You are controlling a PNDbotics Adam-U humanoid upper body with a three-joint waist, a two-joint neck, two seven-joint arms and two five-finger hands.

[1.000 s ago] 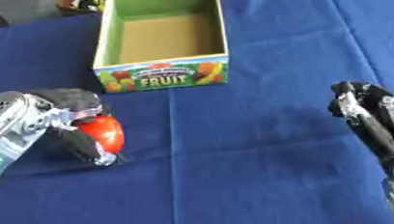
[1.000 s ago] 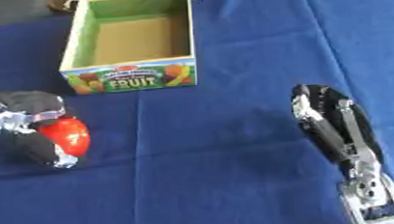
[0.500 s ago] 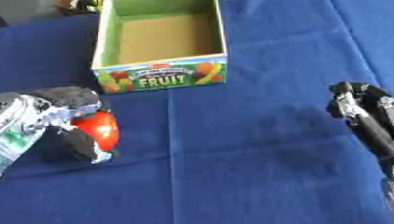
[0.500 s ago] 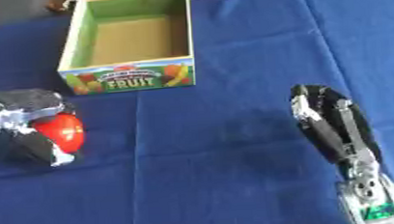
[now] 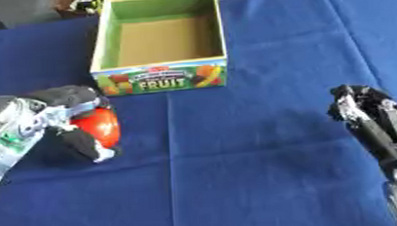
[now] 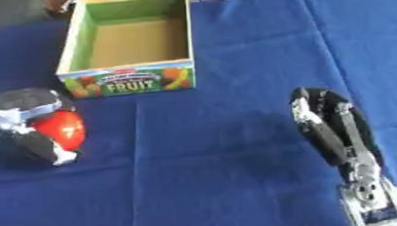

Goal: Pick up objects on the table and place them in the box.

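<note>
Left hand (image 5: 62,119) curls its fingers around a red tomato-like fruit (image 5: 99,127) near the fruit box (image 5: 160,82), whose inside shows nothing; right hand (image 6: 326,123), fingers relaxed and holding nothing, waits well apart.

Red round fruit (image 5: 98,127), smooth and glossy, probably a tomato or apple, at the left side of the blue cloth, clasped between curled dark fingers and thumb of the left hand (image 5: 62,119); whether lifted or resting cannot be told. Open cardboard box (image 5: 160,81) well beyond it toward the far edge, upright, green inner walls, brown bare floor, front panel printed with fruit pictures and the word FRUIT.
</note>
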